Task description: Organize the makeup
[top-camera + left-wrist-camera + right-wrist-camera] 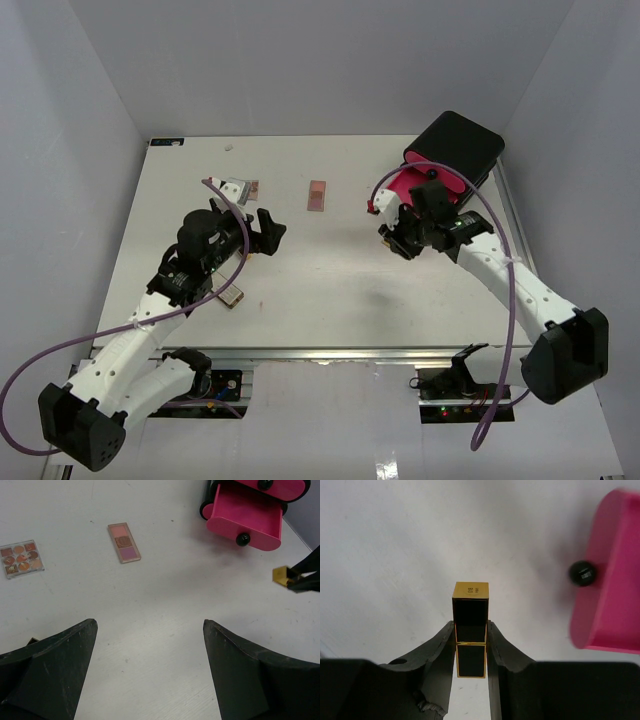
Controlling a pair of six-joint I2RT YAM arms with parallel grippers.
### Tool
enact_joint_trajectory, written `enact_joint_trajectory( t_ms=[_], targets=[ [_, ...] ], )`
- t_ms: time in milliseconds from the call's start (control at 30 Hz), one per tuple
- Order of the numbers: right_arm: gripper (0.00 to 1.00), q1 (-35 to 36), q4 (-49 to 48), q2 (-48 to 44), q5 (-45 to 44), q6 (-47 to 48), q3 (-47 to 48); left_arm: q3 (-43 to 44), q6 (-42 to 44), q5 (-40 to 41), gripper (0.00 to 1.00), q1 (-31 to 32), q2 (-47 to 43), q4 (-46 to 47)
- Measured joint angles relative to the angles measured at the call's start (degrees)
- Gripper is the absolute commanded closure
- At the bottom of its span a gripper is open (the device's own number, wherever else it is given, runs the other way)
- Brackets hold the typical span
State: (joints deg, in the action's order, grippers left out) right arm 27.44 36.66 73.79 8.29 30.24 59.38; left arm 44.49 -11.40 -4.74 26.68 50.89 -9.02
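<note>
White tabletop [330, 300] fills the space between pale grey walls, and both arms reach out over it from the near edge. Closest to me, a small brown case [236, 298] lies on the table just beside the left arm's forearm, partly under it. A little farther on, the left gripper [268, 230] hangs with its jaws spread wide and nothing between them. Its own camera shows the two black fingers [55, 670] standing well apart over bare table.

Across from it, the right gripper [470, 626] is pinched narrow on a black-and-gold lipstick [470, 605]. Its fingers press the two long sides of the square tube near the gold band, and the gold-rimmed end sticks out ahead of the fingertips. The lipstick clears the table.

Beyond the left gripper a nine-pan palette [20, 558] of browns and oranges lies flat. To its right, apart from it, a narrow three-pan palette [124, 542] in pink, brown and mauve lies near the table's middle.

At the far right corner stands the black box [462, 148], with one pink drawer [245, 517] open toward the right gripper and its black knob [243, 540] facing forward. The lipstick sits just in front of that open drawer, outside it.
</note>
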Motion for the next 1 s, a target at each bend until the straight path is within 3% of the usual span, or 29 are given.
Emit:
enact_joint_trajectory(
  t_ms=[233, 600, 867, 1000],
  targets=[
    [0.85, -3.6, -4.6, -2.7, -5.4, 3.9, 9.8, 0.0, 0.0, 0.8, 0.02, 0.0, 0.9, 0.0],
    [0.78, -15.9, -10.7, 8.6, -10.4, 4.7, 10.1, 0.0, 0.4, 1.4, 0.02, 0.0, 2.2, 0.0],
    [0.73, -16.4, -15.3, 13.2, -10.7, 4.7, 9.1, 0.0, 0.5, 1.8, 0.02, 0.0, 2.9, -0.1],
    [0.62, -16.5, -16.7, 15.8, -11.0, 4.7, 9.0, 0.0, 0.5, 1.8, 0.02, 0.0, 3.2, 0.0]
  ],
)
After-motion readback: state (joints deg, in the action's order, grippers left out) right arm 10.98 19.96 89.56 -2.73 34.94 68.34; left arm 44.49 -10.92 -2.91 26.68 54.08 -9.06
